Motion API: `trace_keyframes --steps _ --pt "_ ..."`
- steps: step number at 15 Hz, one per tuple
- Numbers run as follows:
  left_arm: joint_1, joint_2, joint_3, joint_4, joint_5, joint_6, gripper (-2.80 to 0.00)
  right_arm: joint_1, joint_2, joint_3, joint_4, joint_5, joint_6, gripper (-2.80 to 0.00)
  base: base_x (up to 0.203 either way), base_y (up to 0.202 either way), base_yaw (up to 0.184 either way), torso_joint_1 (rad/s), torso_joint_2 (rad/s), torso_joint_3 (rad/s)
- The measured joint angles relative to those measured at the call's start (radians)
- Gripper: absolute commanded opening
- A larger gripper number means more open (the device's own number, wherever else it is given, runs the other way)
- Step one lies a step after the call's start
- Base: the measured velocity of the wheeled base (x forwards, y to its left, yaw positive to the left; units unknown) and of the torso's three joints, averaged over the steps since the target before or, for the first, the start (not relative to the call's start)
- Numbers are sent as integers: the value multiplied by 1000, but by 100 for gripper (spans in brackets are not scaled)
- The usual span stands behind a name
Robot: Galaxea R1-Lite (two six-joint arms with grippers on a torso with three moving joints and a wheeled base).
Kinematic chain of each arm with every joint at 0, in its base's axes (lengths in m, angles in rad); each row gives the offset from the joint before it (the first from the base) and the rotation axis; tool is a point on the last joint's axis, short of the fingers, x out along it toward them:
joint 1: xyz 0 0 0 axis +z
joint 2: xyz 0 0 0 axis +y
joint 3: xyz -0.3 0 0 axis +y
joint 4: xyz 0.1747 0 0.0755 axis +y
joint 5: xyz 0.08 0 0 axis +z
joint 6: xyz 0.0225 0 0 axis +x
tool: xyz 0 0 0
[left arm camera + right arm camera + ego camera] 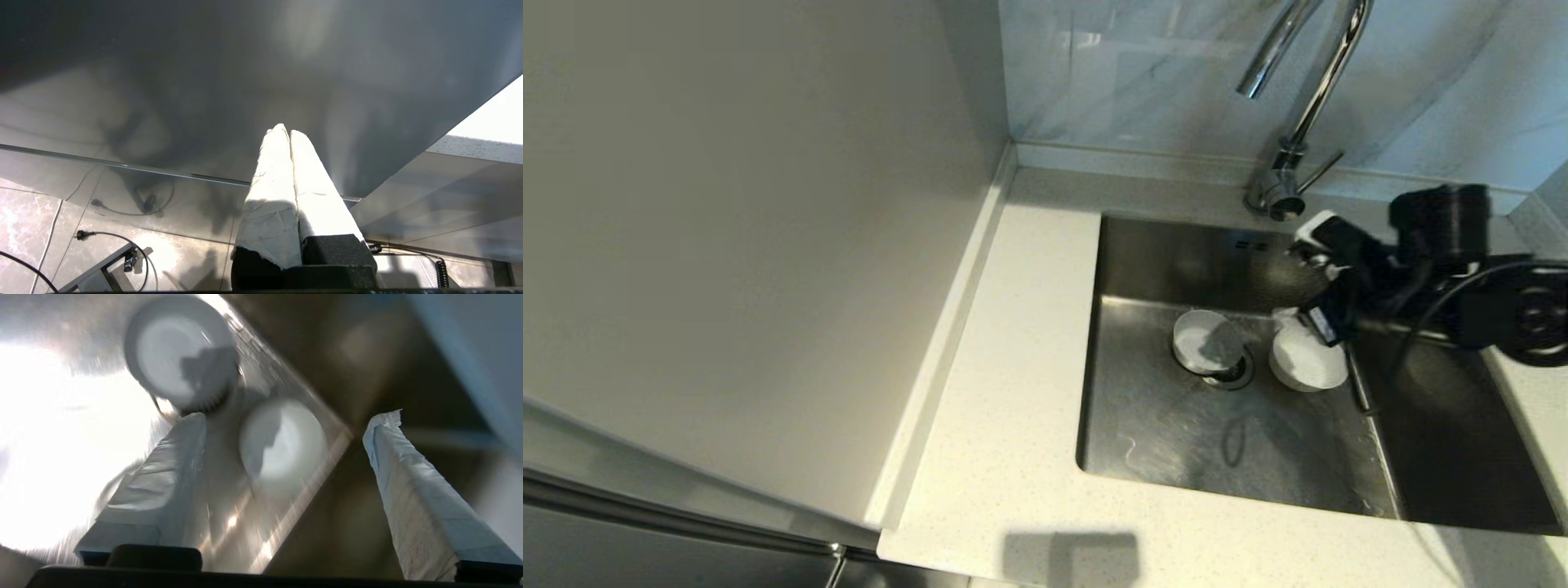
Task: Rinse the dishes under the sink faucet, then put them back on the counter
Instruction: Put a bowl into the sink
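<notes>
Two white bowls lie in the steel sink [1176, 441]. One bowl [1207, 341] [182, 351] rests over the drain strainer [1235, 373]; the other bowl [1308, 365] [282, 441] sits just right of it. My right gripper [1304, 278] [290, 416] hangs open above the right-hand bowl, its white-wrapped fingers [163, 477] spread wide and holding nothing. The chrome faucet [1307, 106] rises behind the basin, with no water seen. A pale pink bowl is out of view. My left gripper [284, 130] is shut and empty, parked low in front of a grey cabinet front.
The speckled off-white counter [1013, 367] runs left of and in front of the sink. A tall pale panel [727, 245] walls off the left side. Grey marbled tile [1143, 73] backs the faucet. Floor tiles and cables [102, 241] show below the left gripper.
</notes>
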Motion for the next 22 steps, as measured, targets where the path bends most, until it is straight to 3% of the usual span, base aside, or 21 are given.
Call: trace_keyframes --steps 4,7,10,12,15,22 --pt "0 0 0 0 0 0 -280 -172 -192 -275 700 48 109 0 0 0 0 0 0 0" --pt "0 0 0 0 0 0 -280 -355 -235 -444 1255 63 284 0 0 0 0 0 0 0" --pt "0 0 0 0 0 0 -280 -449 -228 -458 1612 19 484 0 0 0 0 0 0 0" --pt "0 0 0 0 0 0 -280 -494 -220 -399 1673 -38 515 0 0 0 0 0 0 0" --pt "0 0 0 0 0 0 -280 -546 -201 -330 1676 -53 521 0 0 0 0 0 0 0" --pt "0 0 0 0 0 0 -280 -595 -73 -355 1643 21 524 0 0 0 0 0 0 0"
